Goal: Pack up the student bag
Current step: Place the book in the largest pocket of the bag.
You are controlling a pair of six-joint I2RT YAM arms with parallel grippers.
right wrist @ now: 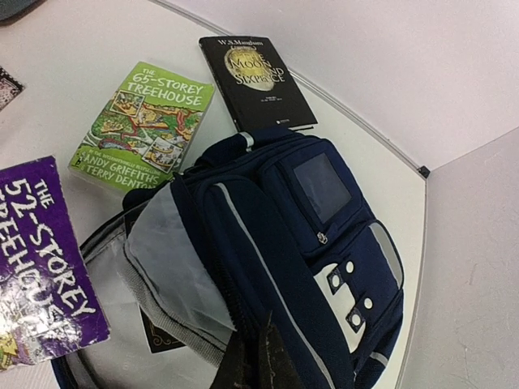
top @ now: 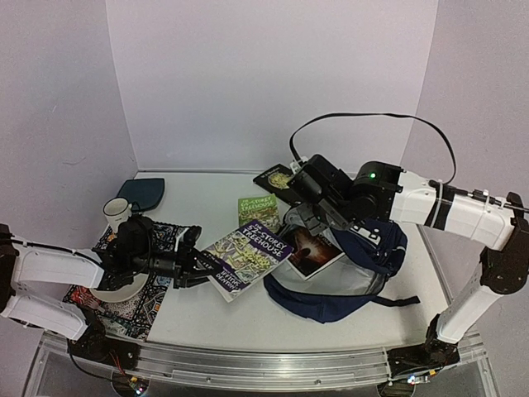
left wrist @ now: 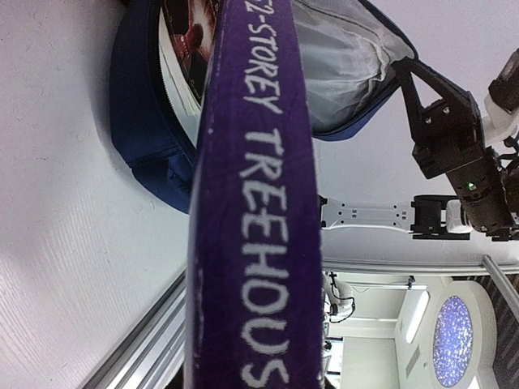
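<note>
Under the right jaws lies the student bag [top: 376, 248] — a large navy-blue fabric backpack with thin white stripes and white buckle patches on its front pocket. It is slumped on the white table [top: 207, 322], its grey-lined mouth gaping toward the left jaws. The right jaws are clenched, seemingly pinching the rim of that mouth to prop it open. The left jaws are grasping a purple paperback titled 52-Storey Treehouse [top: 248, 255] by its corner, with its far end just short of the opening. The bag looks soft and floppy, and light while it holds so little. It has no stiffness of its own, so it would likely sag shut wherever it is let go, and it may slide on the smooth table if pushed. The best hold is probably the bound rim beside the zip, or the dark straps, rather than the loose lining. Counted, there is one bag and four books. These are the purple one in the left jaws, a dark-covered book with a reddish glow [top: 312, 250] lying half inside the mouth below the right jaws, and a green paperback [top: 258, 211] and a black paperback [top: 277, 180] flat on the table just beyond the right jaws. One white mug [top: 117, 213] and one flat dark-teal pouch [top: 142, 193] sit beyond the left jaws.
</note>
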